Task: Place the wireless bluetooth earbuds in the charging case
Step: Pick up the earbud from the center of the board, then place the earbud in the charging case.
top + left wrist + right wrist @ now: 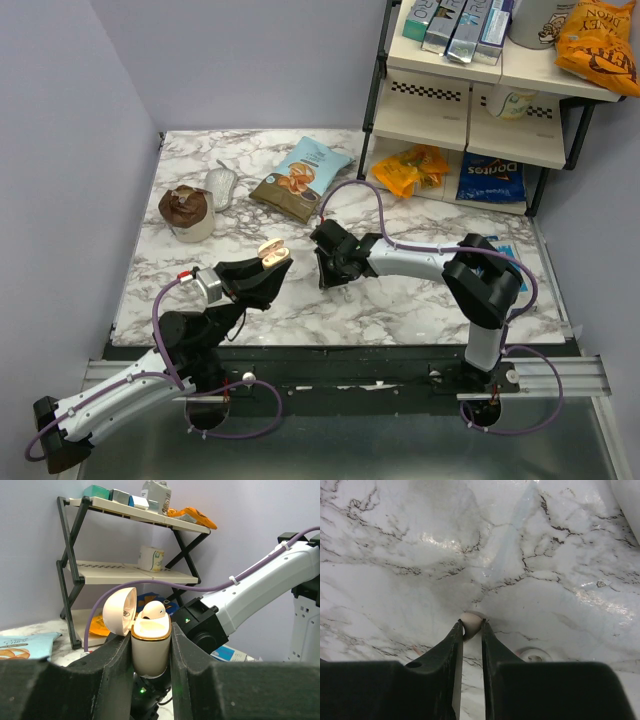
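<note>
My left gripper [268,268] is shut on the charging case [150,650] and holds it upright above the table's near left part. The case's lid [120,611] is swung open, showing its tan-peach inside [271,250]. One white earbud [153,610] sits in the case with its top poking out. My right gripper [470,626] points down at the marble table [545,580], and its fingertips close on both sides of a second white earbud [470,620] that rests on the tabletop. In the top view the right gripper [328,280] hides that bud.
At the back left are a brown muffin-like item [187,210], a silvery wrapper [222,185] and a snack bag [300,178]. A black-framed shelf rack [480,90] at the back right holds chip bags and boxes. A small white ring [535,655] lies near the right fingers.
</note>
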Robot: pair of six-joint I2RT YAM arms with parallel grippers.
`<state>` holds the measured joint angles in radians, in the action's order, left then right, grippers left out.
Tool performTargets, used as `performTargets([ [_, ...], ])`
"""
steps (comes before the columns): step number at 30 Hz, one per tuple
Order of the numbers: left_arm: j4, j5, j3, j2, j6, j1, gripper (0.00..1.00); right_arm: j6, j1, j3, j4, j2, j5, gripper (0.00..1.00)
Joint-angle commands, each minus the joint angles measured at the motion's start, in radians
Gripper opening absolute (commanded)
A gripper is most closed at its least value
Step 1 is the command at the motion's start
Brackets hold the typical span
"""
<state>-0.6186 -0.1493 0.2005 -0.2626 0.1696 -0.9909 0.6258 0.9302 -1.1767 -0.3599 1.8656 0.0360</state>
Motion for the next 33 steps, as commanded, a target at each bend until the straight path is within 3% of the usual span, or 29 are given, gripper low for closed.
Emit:
performTargets([
  [1,-0.004,-0.016,-0.009,0.011,0.005,-0.006,0.00,-0.003,0.004,0.031,0.007,-0.054,0.047,0.02],
  [11,-0.027,-0.024,0.004,-0.020,-0.005,-0.006,0.00,-0.156,0.005,0.127,0.035,-0.449,0.295,0.01],
  [18,-0.147,0.002,0.043,-0.183,-0.039,-0.006,0.00,-0.371,0.006,0.121,0.084,-0.753,0.363,0.01],
  [23,-0.286,0.056,0.114,-0.340,-0.110,-0.005,0.00,-0.498,0.009,0.088,0.116,-0.879,0.334,0.01],
  [29,-0.469,0.181,0.186,-0.539,-0.202,-0.002,0.00,-0.598,0.016,0.115,0.213,-1.025,0.193,0.01],
  [33,-0.570,0.296,0.249,-0.688,-0.168,0.041,0.00,-0.615,0.024,0.123,0.265,-1.074,0.139,0.01],
])
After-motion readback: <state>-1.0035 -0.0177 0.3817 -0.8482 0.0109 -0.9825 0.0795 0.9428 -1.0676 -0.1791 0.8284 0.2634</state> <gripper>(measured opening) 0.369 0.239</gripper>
